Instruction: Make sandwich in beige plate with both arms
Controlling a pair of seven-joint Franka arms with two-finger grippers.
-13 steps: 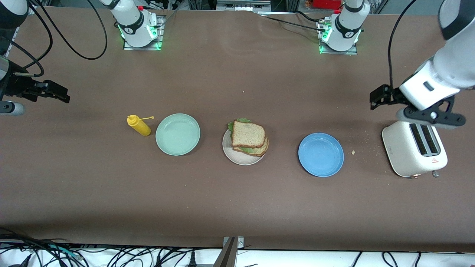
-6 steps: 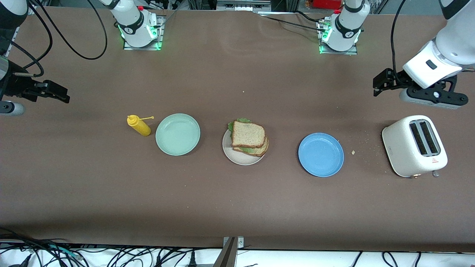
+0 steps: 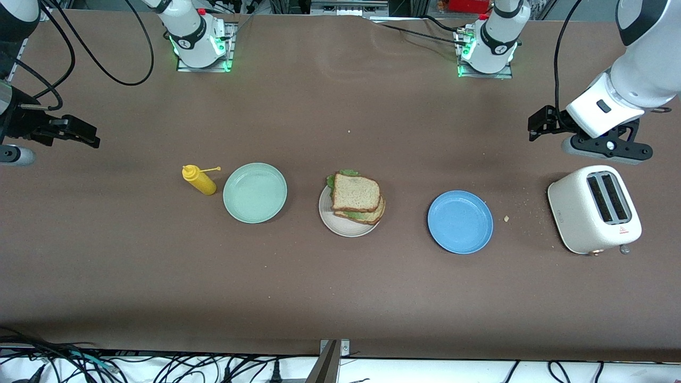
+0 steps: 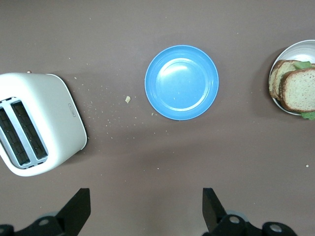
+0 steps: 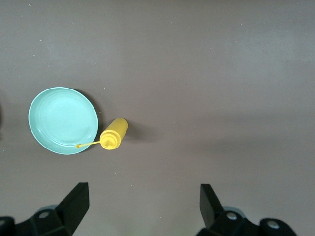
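The sandwich (image 3: 355, 198) lies on the beige plate (image 3: 331, 222) in the middle of the table: two brown bread slices stacked slightly askew, with green lettuce showing between them. The left wrist view catches the sandwich (image 4: 294, 89) and the beige plate (image 4: 291, 50) at its edge. My left gripper (image 3: 538, 129) hangs open and empty over bare table beside the toaster; its own view shows the left gripper (image 4: 146, 192) spread wide. Over the table's right arm end, my right gripper (image 3: 85, 135) waits, also open and empty, as the right gripper (image 5: 143, 189) shows in its wrist view.
A blue plate (image 3: 460, 222) sits between the sandwich and a white toaster (image 3: 593, 210), with crumbs (image 3: 506, 218) scattered between them. Toward the right arm's end are a pale green plate (image 3: 255, 192) and a yellow squeeze bottle (image 3: 199, 180).
My left gripper has moved off from above the toaster toward the arms' bases and now hangs over bare table. The right arm has not moved.
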